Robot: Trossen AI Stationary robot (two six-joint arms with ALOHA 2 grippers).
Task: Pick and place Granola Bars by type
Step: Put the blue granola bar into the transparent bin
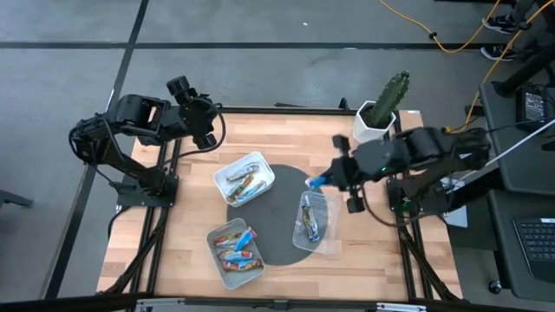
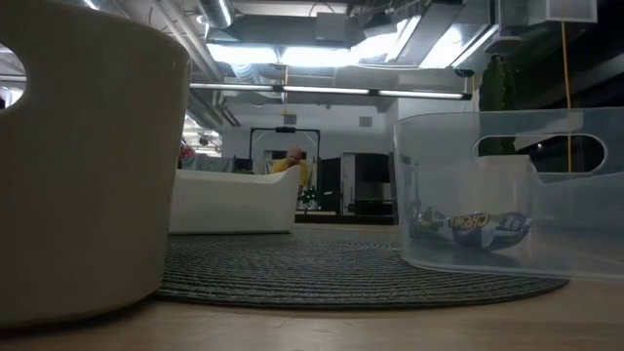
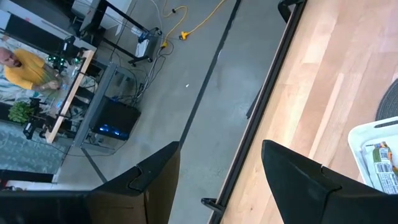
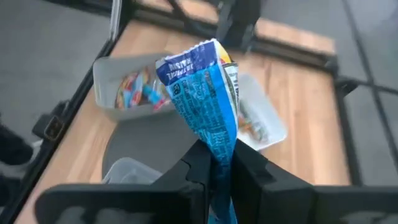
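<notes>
Right wrist view gives us the clearest look at the blue bar [image 4: 208, 99]: it stands up from between the two dark fingers [image 4: 186, 171] of the right gripper [image 4: 217, 165], pinched by its lower end so that most of the wrapper is free above. We judge that end-on hold suits a drop, since the bar can fall straight down once the fingers part. In the high view the right gripper [image 1: 325, 179] carries it as a small blue shape [image 1: 315, 181] above the dark round mat [image 1: 277, 238], between the white tub [image 1: 260, 161] and the clear tub [image 1: 329, 241], and just beside the clear one's far end.

The clear tub already holds a bluish bar [image 1: 310, 221], which the low view also shows [image 2: 473, 226] lying on its floor, so we take it as the likely home for this one. The white tub holds browner bars [image 1: 243, 184]. A grey tub [image 1: 224, 273] nearer the front edge still has a mixed heap of blue and red-orange bars [image 1: 236, 247], so sorting looks partly done.

The left gripper [image 1: 195, 113] waits at the table's far edge; its fingers [image 3: 155, 174] stand well apart, holding nothing. A potted cactus [image 1: 388, 104] sits at the far right corner.
</notes>
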